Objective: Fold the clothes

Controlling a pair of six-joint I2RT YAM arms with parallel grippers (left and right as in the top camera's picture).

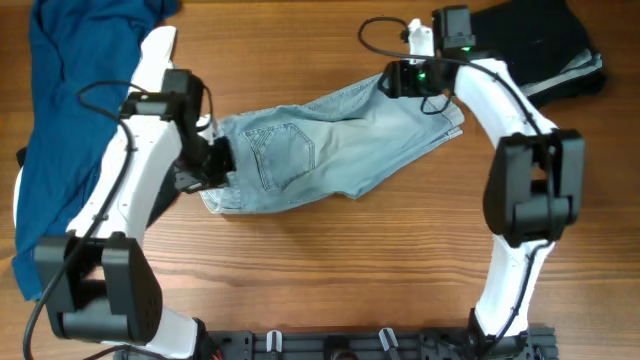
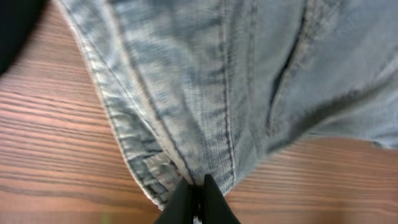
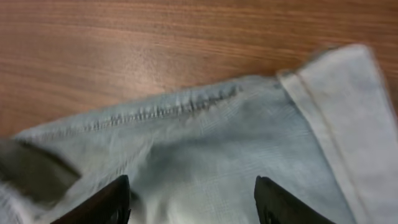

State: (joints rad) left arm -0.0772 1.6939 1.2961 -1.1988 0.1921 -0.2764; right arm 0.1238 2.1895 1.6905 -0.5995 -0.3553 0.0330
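— Where do the jeans lie?
— The jeans (image 1: 330, 150) lie mid-counter, their left end held up by the left gripper. In the overhead view their long axis slants from lower left to upper right, with a back pocket facing up.
— Room around them?
— Bare counter (image 1: 330, 270) runs wide along their near edge. A navy garment (image 1: 70, 80) covers the left edge and a black garment (image 1: 540, 40) the far right corner. Both lie apart from the denim.
— The grippers?
— The left gripper (image 2: 198, 186) is closed, pinching the seamed left end. The right gripper (image 3: 189, 199) stands open over the hemmed right end, fingers wide apart, clear only in its wrist view.
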